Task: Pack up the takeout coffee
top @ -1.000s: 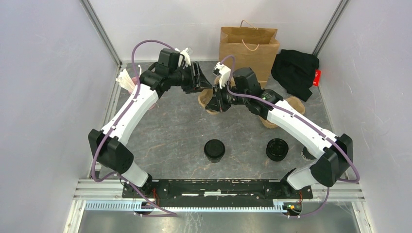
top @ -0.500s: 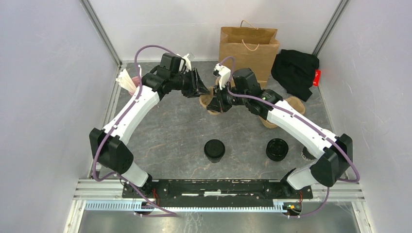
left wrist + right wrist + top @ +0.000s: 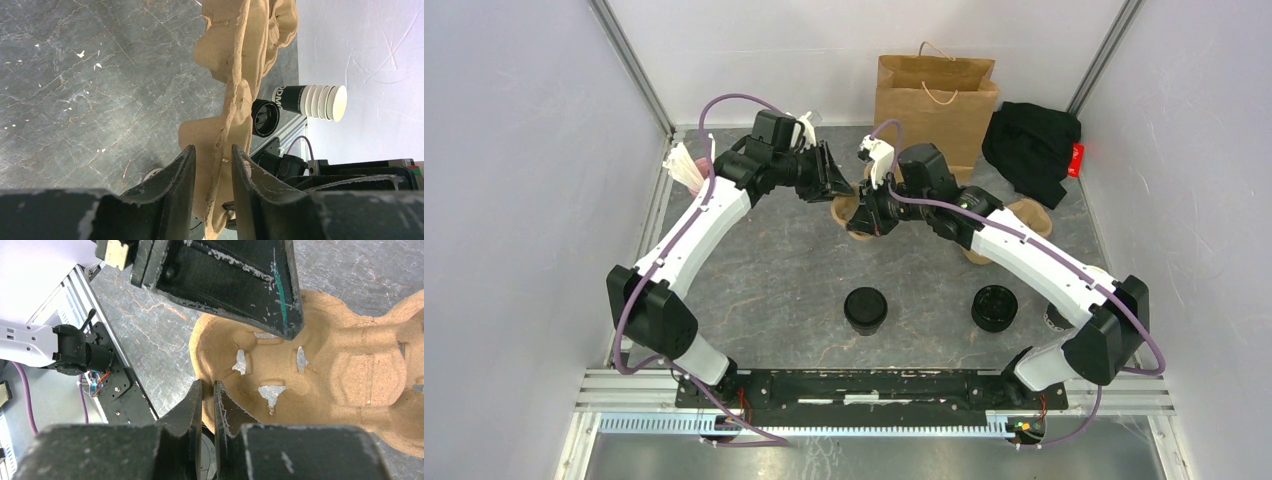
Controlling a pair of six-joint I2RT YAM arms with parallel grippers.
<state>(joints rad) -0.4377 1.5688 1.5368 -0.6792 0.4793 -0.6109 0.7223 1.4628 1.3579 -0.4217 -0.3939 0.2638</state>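
The takeout coffee [image 3: 865,308], a dark cup with a black dome lid, stands alone near the front middle of the table. At the back middle both grippers meet at a brown pulp cup carrier [image 3: 844,207]. My right gripper [image 3: 861,215] is shut on the carrier's rim, seen in the right wrist view [image 3: 208,383] with the carrier [image 3: 350,365] spreading to the right. My left gripper [image 3: 836,178] is open. In the left wrist view [image 3: 212,148] its jaws stand either side of the carrier's edge [image 3: 235,50] with small gaps.
A brown paper bag [image 3: 936,95] stands at the back wall, with a black cloth [image 3: 1032,148] to its right. A stack of loose black lids [image 3: 994,307] sits front right. A stack of lidless cups [image 3: 312,101] lies beyond it. A white bundle [image 3: 686,165] lies at the left edge.
My left gripper has closed in on the carrier's edge from the left. My right gripper has shifted slightly left with the carrier. The coffee and lids have not moved.
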